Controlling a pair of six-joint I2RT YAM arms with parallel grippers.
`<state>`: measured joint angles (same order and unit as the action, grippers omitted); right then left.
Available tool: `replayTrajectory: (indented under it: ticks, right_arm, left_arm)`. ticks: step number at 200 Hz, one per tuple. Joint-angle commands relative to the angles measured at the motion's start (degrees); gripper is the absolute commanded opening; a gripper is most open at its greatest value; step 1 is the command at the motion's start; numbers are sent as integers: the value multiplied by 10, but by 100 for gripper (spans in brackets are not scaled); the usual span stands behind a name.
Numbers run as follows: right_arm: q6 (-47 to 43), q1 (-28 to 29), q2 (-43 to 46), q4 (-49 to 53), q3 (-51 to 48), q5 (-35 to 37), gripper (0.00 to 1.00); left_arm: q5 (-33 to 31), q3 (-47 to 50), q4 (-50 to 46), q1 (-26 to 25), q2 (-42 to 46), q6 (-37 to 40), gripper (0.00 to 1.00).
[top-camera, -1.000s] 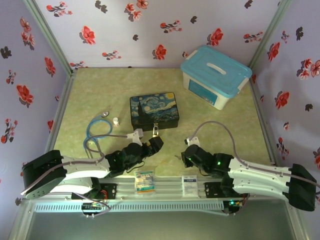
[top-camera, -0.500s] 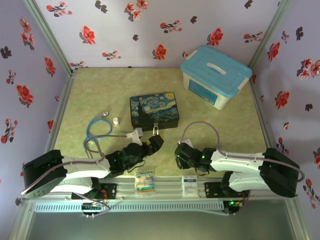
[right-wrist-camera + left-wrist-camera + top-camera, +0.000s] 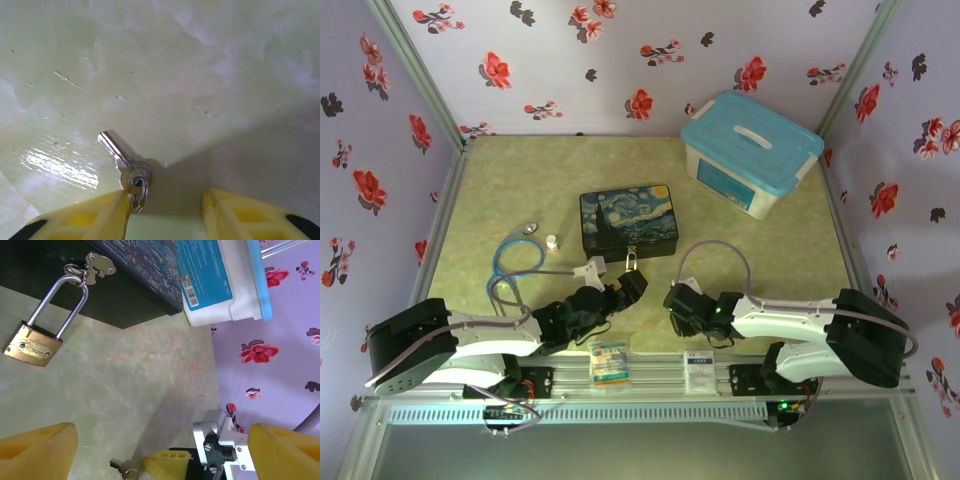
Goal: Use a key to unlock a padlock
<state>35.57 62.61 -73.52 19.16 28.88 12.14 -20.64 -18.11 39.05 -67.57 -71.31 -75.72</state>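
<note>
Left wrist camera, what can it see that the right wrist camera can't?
Left wrist's extras: the brass padlock, hooked by its shackle through the clasp of the Starry Night tin, plus the white box and flowered wall. Right wrist's extra: the whole key up close, lying flat beside one of its yellow fingers. Both: a bit of that key and the green table.

Bright, even lighting; glare streak on table (image 3: 60,167); wrist views sharp.
</note>
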Motion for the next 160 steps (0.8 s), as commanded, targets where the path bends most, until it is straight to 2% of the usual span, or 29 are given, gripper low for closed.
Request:
replayTrajectory:
  ticks: [1, 33, 71, 90, 112, 160]
  right_arm:
    - [-7, -2, -27, -86, 0, -50, 46]
    - [-11, -3, -33, -95, 3, -54, 48]
    - [-20, -2, -60, -112, 14, -71, 43]
    - [-18, 0, -62, -113, 21, -71, 47]
    - [-22, 1, -66, -109, 23, -55, 48]
    - [-31, 11, -107, -120, 40, -48, 37]
  left_arm:
    - [-17, 5, 18, -4, 0, 17, 88]
    - [-17, 5, 16, -5, 4, 20, 89]
    - [-17, 7, 18, -4, 3, 18, 89]
    - [-17, 6, 12, -5, 8, 19, 89]
    - [-18, 7, 6, -5, 11, 22, 89]
    - [-18, 7, 14, -4, 3, 20, 89]
